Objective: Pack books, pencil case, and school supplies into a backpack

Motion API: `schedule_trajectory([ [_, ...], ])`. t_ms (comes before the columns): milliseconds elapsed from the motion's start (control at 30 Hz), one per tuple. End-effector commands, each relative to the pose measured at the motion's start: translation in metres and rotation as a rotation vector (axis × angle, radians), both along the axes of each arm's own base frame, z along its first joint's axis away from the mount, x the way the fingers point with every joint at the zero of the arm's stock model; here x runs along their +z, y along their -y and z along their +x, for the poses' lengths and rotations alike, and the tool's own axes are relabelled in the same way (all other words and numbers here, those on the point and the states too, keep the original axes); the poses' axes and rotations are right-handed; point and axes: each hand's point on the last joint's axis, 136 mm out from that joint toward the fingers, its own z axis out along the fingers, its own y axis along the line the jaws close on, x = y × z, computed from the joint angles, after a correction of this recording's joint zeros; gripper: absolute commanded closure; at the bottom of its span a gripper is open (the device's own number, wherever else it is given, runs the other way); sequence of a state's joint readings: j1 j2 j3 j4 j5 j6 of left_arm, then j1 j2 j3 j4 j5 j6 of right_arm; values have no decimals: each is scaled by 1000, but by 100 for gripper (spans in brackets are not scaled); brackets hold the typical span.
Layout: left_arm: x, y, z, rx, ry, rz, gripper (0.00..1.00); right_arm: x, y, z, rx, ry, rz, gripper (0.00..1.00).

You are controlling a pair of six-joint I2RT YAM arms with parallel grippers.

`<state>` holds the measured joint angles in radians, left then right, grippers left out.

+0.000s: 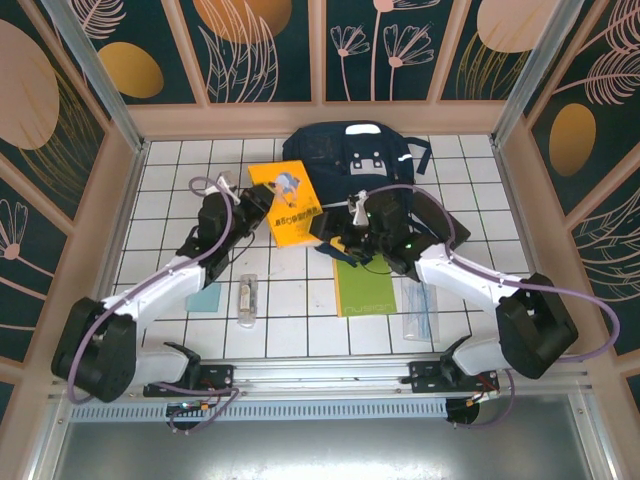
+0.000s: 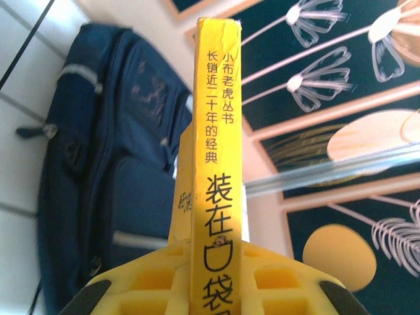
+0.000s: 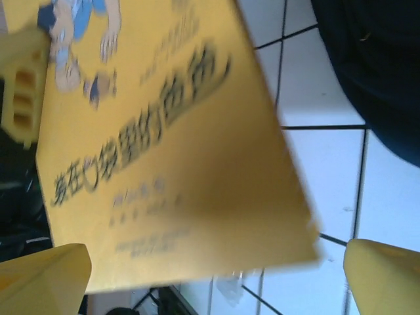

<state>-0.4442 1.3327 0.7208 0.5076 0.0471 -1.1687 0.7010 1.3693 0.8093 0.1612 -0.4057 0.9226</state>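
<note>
Nothing looks packed yet: the green book [image 1: 365,290], clear sleeve [image 1: 418,318], tube packet [image 1: 247,300] and teal card [image 1: 205,297] lie on the counter [image 1: 160,200] in the lower middle of the overhead view, with the backpack [image 1: 350,150] at top centre. Our left fingers [image 2: 141,279] clamp the orange book [image 1: 285,205] by its edge, just lower left of the backpack. Our right fingers [image 3: 46,272] stand wide around its other corner, not gripping.
</note>
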Motion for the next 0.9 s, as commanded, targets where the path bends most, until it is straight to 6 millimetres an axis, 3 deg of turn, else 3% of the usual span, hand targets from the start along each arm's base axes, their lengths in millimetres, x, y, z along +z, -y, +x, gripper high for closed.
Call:
schedule_trajectory([
  [0,62,-5,28,90,200,-120,100,23,-9,2,-79,28,139,1],
  [100,66,-1,42,107,212,-151,100,35,-16,3,-99,21,259,1],
  [267,62,10,45,84,196,-230,100,57,-26,15,-139,57,412,1],
  [533,44,20,25,52,165,-379,100,61,-41,35,-175,13,531,2],
  [667,42,22,18,50,159,-395,100,64,-36,42,-222,30,584,4],
  [767,35,19,14,60,144,-407,100,68,-27,50,-279,75,597,15],
  [867,29,19,11,52,126,-408,100,70,-24,56,-314,96,595,42],
])
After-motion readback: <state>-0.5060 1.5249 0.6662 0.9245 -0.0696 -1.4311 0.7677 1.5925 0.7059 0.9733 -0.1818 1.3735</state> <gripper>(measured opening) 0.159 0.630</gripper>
